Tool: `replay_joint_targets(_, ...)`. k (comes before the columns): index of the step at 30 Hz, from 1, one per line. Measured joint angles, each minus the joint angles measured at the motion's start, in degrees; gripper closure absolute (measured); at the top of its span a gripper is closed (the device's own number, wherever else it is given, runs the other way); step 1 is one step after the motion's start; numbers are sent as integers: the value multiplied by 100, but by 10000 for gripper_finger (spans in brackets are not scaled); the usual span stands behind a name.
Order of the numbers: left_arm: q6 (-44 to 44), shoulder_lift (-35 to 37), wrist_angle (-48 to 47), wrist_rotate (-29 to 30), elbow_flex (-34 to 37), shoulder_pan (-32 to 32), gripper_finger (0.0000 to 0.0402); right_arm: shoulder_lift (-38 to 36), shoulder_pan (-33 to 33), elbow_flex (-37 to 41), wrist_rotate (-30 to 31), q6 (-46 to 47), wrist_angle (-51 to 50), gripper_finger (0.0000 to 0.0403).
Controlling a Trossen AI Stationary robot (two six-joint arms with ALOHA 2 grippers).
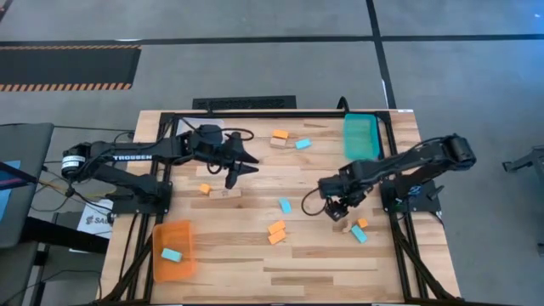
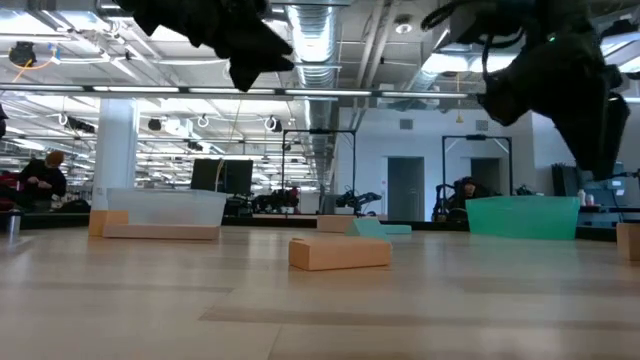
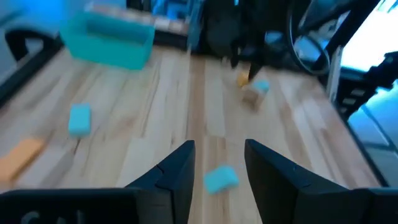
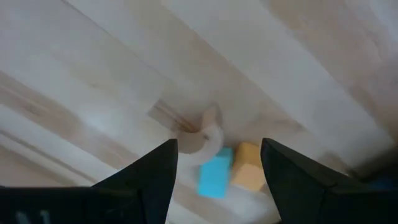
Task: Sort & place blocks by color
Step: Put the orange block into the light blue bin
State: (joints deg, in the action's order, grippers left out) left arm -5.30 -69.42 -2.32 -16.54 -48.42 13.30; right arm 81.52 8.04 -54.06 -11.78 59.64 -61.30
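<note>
Left gripper is seen raised over the wooden table, fingers parted with nothing between them; a tan block lies just below it on the boards, an orange block beside that. Toward the near-left corner of the table an orange tray is noted, with one light blue block inside. Near the table's far edge an orange-and-tan block and a blue block are found close together. Mid-table, a blue block and a pair of orange blocks are recorded. Right gripper is seen low over the table, jaws spread wide and empty, just above a small cluster: tan block, blue block, orange block. A teal tray sits at the far-right corner.
</note>
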Motion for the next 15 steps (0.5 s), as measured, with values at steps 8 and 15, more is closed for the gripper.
replay_joint_targets(8, -86, 1, 335, 140, 0, 2, 275, -300, 499, 298, -310, 1203, 304, 148)
replay_joint_targets(15, -146, 1, 286, 111, 0, 0, 275, -272, 957, 574, -335, 2339, 336, 148)
